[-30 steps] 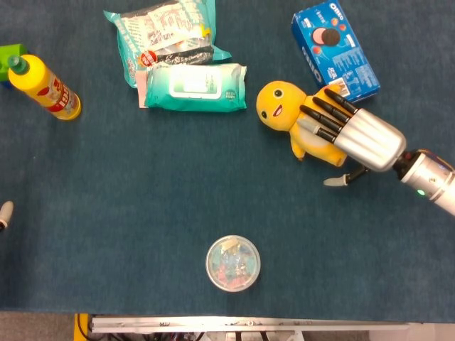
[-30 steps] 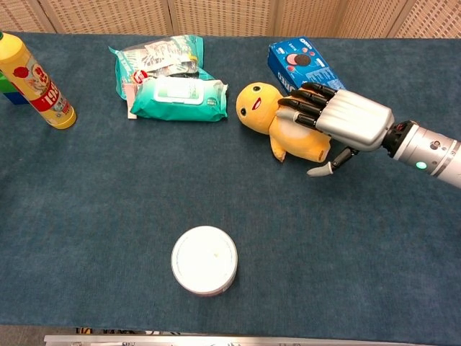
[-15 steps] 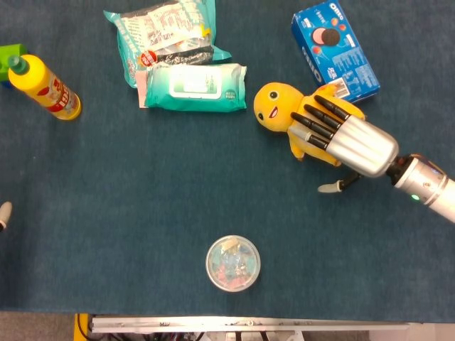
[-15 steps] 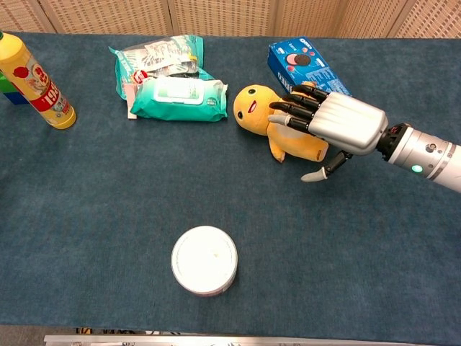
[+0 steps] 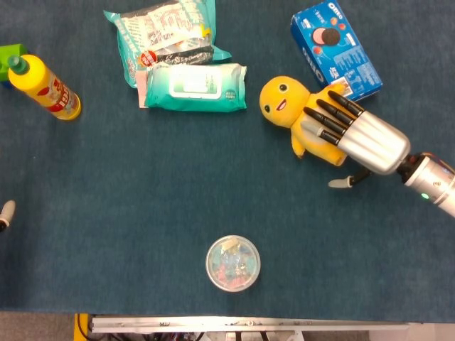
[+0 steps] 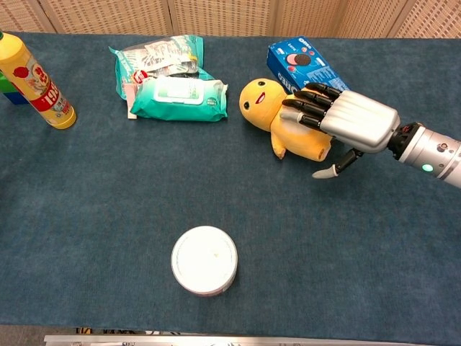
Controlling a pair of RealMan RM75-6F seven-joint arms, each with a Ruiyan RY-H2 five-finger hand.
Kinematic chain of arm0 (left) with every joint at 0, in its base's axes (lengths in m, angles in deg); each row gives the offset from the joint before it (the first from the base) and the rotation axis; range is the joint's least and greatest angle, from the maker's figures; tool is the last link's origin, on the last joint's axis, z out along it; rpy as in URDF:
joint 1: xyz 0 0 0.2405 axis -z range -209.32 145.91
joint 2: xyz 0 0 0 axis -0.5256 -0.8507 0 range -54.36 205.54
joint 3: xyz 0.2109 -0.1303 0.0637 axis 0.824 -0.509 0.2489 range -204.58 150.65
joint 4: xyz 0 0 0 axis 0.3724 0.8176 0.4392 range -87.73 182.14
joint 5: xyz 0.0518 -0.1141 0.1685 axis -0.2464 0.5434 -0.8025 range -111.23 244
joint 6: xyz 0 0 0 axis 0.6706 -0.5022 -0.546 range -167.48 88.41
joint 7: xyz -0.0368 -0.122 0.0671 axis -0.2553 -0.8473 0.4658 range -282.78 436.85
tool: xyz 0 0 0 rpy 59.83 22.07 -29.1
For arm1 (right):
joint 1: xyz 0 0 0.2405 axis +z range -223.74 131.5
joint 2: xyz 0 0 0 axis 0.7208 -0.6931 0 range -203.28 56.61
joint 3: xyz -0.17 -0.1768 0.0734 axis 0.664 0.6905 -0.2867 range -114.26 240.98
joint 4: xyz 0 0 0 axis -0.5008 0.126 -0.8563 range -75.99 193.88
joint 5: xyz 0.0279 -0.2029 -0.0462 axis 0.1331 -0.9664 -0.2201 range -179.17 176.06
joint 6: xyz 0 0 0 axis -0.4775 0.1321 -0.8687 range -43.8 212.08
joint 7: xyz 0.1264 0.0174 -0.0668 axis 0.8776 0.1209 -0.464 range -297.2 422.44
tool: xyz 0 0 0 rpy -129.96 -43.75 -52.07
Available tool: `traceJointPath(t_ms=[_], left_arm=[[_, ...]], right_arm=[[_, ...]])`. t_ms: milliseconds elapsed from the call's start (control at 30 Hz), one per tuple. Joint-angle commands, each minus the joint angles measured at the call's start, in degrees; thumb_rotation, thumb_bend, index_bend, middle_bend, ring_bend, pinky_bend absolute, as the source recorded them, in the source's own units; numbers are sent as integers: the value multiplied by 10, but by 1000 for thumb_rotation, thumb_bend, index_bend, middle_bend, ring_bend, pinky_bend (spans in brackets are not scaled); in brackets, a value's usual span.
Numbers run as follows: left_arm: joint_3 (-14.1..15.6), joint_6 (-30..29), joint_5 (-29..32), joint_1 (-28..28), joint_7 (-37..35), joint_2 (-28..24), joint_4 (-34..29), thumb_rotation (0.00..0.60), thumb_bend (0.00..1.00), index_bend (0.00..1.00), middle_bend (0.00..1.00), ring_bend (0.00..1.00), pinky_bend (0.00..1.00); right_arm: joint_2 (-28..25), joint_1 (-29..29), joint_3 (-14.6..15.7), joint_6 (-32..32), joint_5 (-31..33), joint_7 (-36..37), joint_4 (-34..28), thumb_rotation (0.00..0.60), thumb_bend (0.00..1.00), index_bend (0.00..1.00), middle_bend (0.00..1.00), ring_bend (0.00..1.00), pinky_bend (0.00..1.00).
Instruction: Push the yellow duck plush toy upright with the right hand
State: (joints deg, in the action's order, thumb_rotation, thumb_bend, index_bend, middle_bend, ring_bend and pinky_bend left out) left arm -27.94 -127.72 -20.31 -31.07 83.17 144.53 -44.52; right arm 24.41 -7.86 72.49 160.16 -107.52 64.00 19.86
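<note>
The yellow duck plush toy [image 5: 302,117] lies on its back on the blue table cloth [image 5: 142,192], face up, head toward the wet-wipes pack [image 5: 195,87] and body trailing away from it. The Oreo box [image 5: 335,50] sits just behind the duck, touching or nearly touching its far side — cannot tell which.

The right hand [image 5: 355,135] lies flat over the duck's belly, fingers [image 5: 328,119] straight and slightly apart, tips pointing at the head. It holds nothing; the thumb hangs free off the near side of the duck, clear of the plush. This looks like a pushing pose rather than a grasp: fingers on the body, which would let it lever the toy up.

The left hand [image 5: 6,213] shows only as a sliver at the frame edge, well away from the duck; whether its fingers are apart or together cannot be told.

Judgement: the task is not done — the duck is still fully reclined. Risk: the soft body may slide toward the wipes instead of tipping up.

Others, all well apart from the duck: a yellow bottle [image 5: 44,87], a snack bag [image 5: 167,32] behind the wipes, and a round lidded tub [image 5: 232,263].
</note>
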Motion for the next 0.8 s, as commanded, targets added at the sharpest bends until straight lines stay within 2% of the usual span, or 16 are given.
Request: traceJointPath(t_ms=[33,233,467,800], left_arm=[[0,-1,0,0,0,0,-1,600,259,167,165,151,96],[1,-4,2,-3,-1,-1,0,600,259,167,166,151,96],[1,-3,4,-4,-4,-2,3,600,259,167,166,151,96],[1,2,2,0,-4,1,5,600,258,167,166,151,96]], right_arm=[[-4,4,-1,9,-6,-5,-15,124,0,0,0,0,0],[-3,10,2,-2,-11,-14,-31,131,0,0,0,0,0],[4,7,6,-24,-7,-18,-13,135,0,0,0,0,0],[-6,-2,-4,-13,8,-9,-4,156,0,0,0,0,0]])
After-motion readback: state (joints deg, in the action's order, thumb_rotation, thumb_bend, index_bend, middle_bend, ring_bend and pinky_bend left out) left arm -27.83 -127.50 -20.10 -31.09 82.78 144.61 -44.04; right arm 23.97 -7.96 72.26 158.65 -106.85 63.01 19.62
